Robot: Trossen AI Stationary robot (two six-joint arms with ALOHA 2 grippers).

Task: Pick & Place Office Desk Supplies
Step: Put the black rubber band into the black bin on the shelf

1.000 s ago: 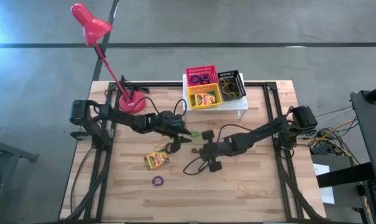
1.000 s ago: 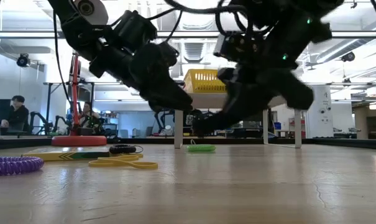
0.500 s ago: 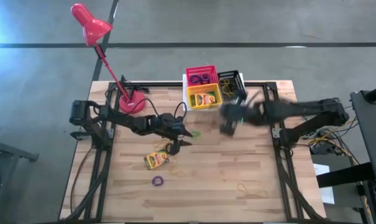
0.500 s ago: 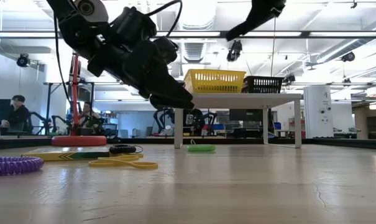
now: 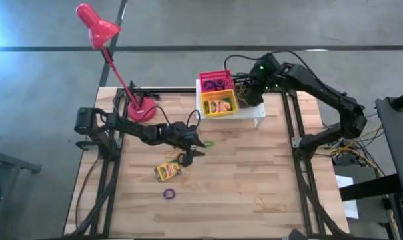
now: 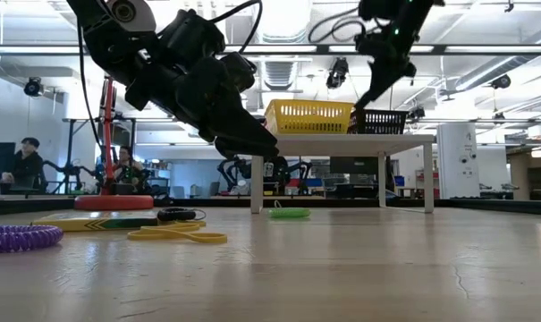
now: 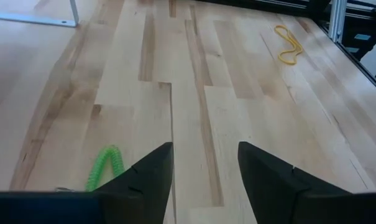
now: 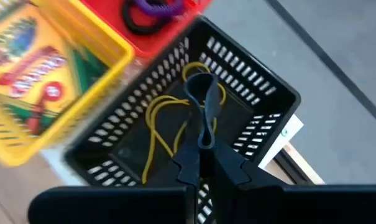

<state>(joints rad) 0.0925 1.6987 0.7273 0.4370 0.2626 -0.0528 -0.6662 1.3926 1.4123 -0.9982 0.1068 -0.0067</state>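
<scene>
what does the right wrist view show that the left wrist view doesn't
Only the right wrist view: the shut right gripper pinching a black elastic loop above the black mesh basket holding yellow elastic loops, beside the yellow mesh basket with a crayon box.
Only the left wrist view: the open left gripper, a green coiled loop, a yellow loop on bare table.
Shared: nothing identifiable.

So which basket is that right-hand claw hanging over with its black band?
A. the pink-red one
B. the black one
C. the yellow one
B: the right gripper pinches a black loop directly above the black basket, where yellow loops lie.
</scene>
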